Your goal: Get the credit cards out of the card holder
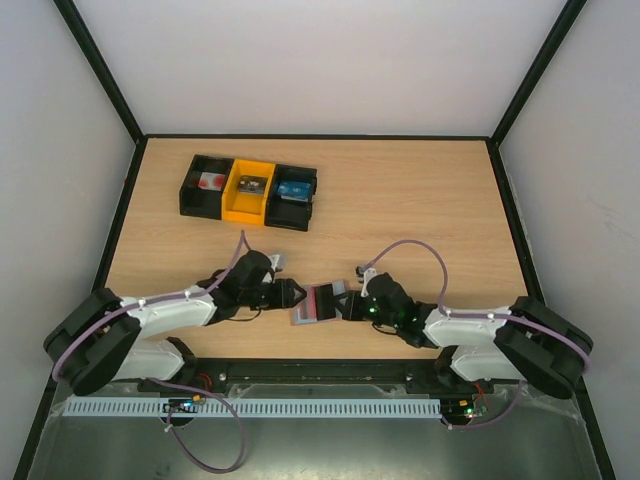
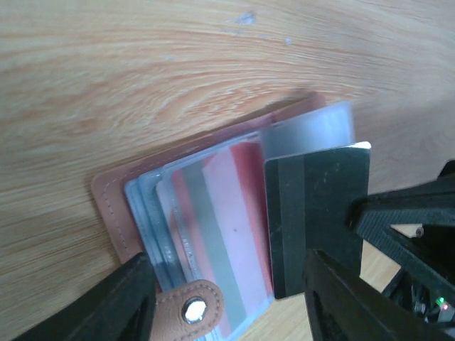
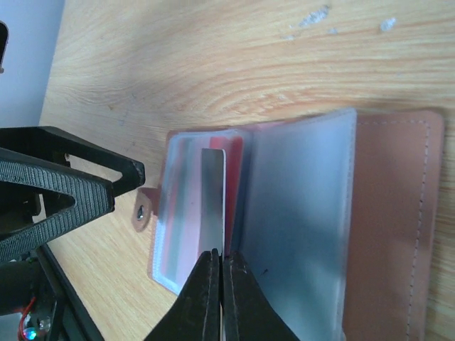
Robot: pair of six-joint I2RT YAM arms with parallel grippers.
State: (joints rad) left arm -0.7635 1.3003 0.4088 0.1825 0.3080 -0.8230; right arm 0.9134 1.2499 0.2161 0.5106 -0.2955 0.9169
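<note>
Brown card holder (image 1: 318, 303) lies open on table (image 1: 420, 200) near the front edge, between both arms. Clenched on grey card (image 3: 213, 192): right end effector (image 3: 213, 266), card standing on edge over the sleeves. Released: left end effector (image 2: 227, 295), fingers astride snap tab (image 2: 192, 307). Pink card (image 2: 231, 220) sits in a sleeve. Bins (image 1: 248, 190) far back.

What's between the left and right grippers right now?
The open card holder, with one card pinched over it by the shut right gripper. The left gripper stands open. The top view shows it best.
</note>
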